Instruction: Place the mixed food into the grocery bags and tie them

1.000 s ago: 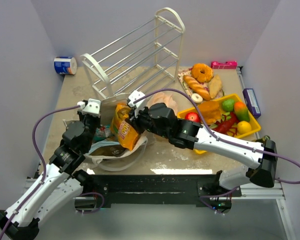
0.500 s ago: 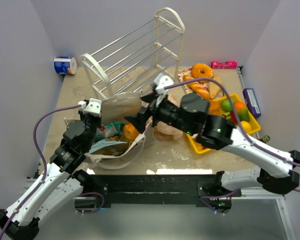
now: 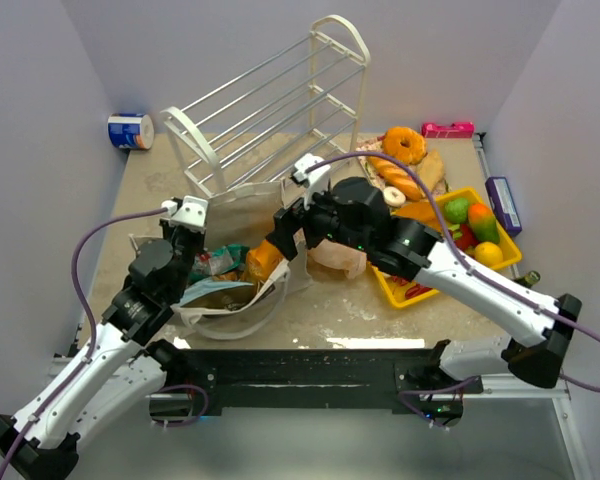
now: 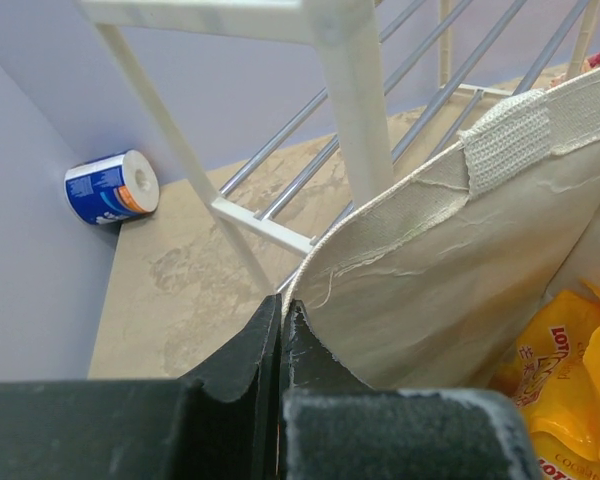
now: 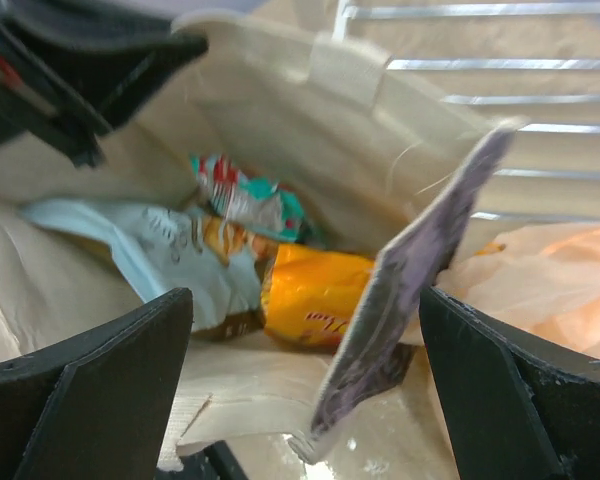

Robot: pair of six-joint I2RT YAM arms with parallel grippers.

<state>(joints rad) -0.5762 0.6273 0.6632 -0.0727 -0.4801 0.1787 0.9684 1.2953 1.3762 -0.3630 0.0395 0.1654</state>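
Note:
The beige cloth tote [image 3: 242,212] lies open on the table, and my left gripper [image 3: 192,238] is shut on its rim [image 4: 310,280], holding it up. An orange packet [image 3: 263,262] lies inside with a light blue packet [image 3: 215,292] and a green-white packet [image 3: 215,262]. My right gripper [image 3: 278,243] hangs open just above the tote's mouth, over the orange packet [image 5: 315,295], holding nothing. The tote's dark printed side [image 5: 420,270] stands up between its fingers. The peach-pink plastic bag [image 3: 335,255] lies to the tote's right. Toy fruit [image 3: 480,225] sits in the yellow tray [image 3: 412,290].
A white wire rack [image 3: 280,100] stands upright behind the tote. Bread loaves and a donut [image 3: 405,145] are at the back right. A blue-wrapped paper roll [image 3: 130,131] rests at the far left wall. A purple box [image 3: 502,203] and a pink item [image 3: 448,129] lie along the right side.
My right gripper has let go of the orange packet, which now lies in the tote, and has drawn back a little. The left gripper has kept its hold on the rim.

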